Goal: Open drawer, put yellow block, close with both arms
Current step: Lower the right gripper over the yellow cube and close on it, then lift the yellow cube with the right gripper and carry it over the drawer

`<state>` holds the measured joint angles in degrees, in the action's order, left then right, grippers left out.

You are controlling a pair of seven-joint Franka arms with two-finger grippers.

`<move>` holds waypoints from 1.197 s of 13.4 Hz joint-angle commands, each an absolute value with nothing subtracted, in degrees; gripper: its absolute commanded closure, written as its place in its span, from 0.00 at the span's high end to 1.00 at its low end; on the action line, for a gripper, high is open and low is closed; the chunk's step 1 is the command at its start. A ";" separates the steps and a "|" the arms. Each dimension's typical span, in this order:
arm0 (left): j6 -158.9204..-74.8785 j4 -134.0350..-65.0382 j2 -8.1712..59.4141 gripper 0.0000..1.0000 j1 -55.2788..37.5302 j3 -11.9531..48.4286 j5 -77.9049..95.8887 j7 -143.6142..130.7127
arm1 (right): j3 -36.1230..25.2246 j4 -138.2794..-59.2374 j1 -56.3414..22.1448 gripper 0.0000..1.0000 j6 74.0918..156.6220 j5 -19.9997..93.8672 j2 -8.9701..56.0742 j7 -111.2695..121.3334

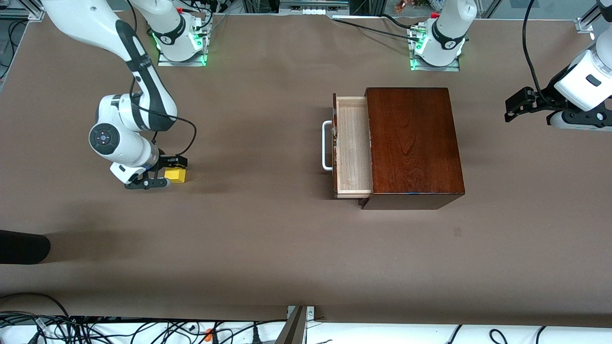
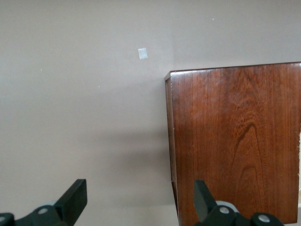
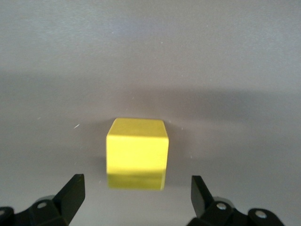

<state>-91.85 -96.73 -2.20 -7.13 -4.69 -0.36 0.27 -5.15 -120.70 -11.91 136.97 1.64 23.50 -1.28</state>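
Note:
The yellow block (image 1: 176, 175) sits on the brown table toward the right arm's end. My right gripper (image 1: 165, 172) is low over it and open, one finger on each side; in the right wrist view the block (image 3: 137, 153) lies just ahead of the gripper (image 3: 136, 195), untouched. The drawer (image 1: 354, 145) is pulled out of the dark mahogany box (image 1: 413, 145), its pale tray empty, its white handle (image 1: 327, 145) facing the right arm's end. My left gripper (image 1: 514, 107) hangs open and empty beside the box toward the left arm's end; the left wrist view shows the gripper (image 2: 139, 200) and the box top (image 2: 235, 141).
A dark rounded object (image 1: 24, 247) juts in at the table's edge at the right arm's end, nearer the camera. A small pale mark (image 1: 457, 231) lies on the table nearer the camera than the box. Cables run along the near edge.

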 commanded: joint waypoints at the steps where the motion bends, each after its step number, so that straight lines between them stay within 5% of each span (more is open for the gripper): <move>1: -88.25 -95.71 -1.50 1.00 -5.64 -5.54 -0.18 0.78 | -5.10 -120.85 -11.43 0.92 138.78 2.46 24.52 -1.41; 3: -88.33 -95.54 -1.49 1.00 -4.66 -5.54 -0.09 1.84 | -5.01 -120.85 -11.43 0.73 138.87 2.46 24.70 -1.32; 6: -88.59 -95.45 -1.23 1.00 -4.92 -5.28 -0.17 1.76 | -5.10 -120.41 -11.43 0.24 138.69 2.37 24.61 -0.18; 8: -88.24 -94.14 -0.70 1.00 -5.10 -5.10 -0.26 1.76 | -4.92 -119.45 -11.86 0.10 138.60 2.11 24.52 0.79; 16: -87.98 -94.13 0.17 1.00 -4.83 -5.10 -0.26 1.67 | 2.45 -114.27 -13.18 0.10 135.10 1.49 19.34 25.88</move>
<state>-89.49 -96.15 -1.25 -5.09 -5.11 -0.36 0.79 0.51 -115.65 -13.62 137.78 1.51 21.19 17.44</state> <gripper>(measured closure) 0.000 0.445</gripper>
